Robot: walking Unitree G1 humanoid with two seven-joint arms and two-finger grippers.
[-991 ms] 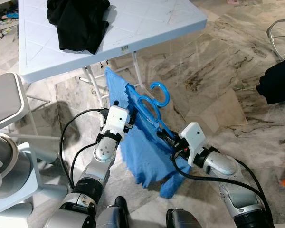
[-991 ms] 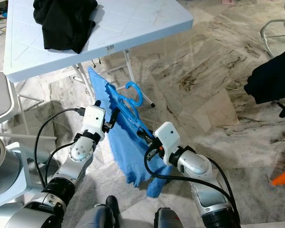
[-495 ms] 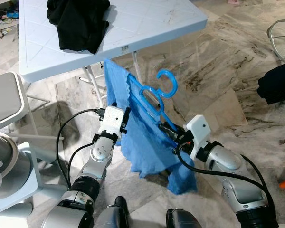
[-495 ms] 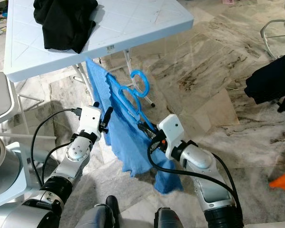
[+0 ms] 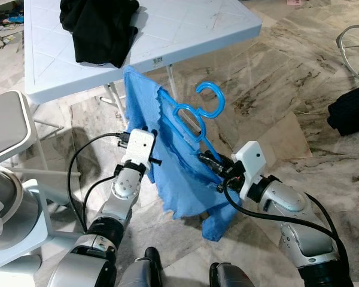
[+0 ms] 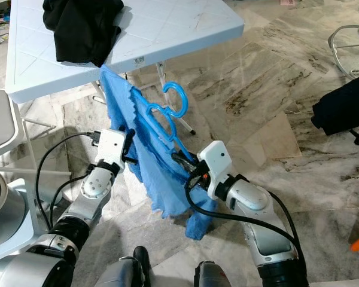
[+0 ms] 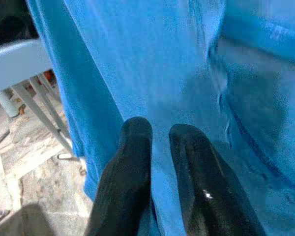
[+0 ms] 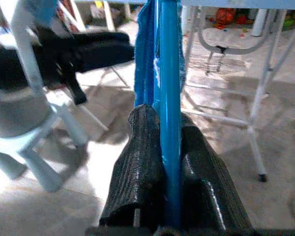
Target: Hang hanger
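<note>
No lettering, brand or number could be read anywhere in the scene. The sole label was a small white sticker (image 5: 157,60) on the front edge of the pale folding table (image 5: 191,30), its dark print too small to make out. The blue hanger (image 5: 194,116), the blue cloth (image 5: 167,161) draped on it and the robot's arm housings carried no legible marks.
</note>
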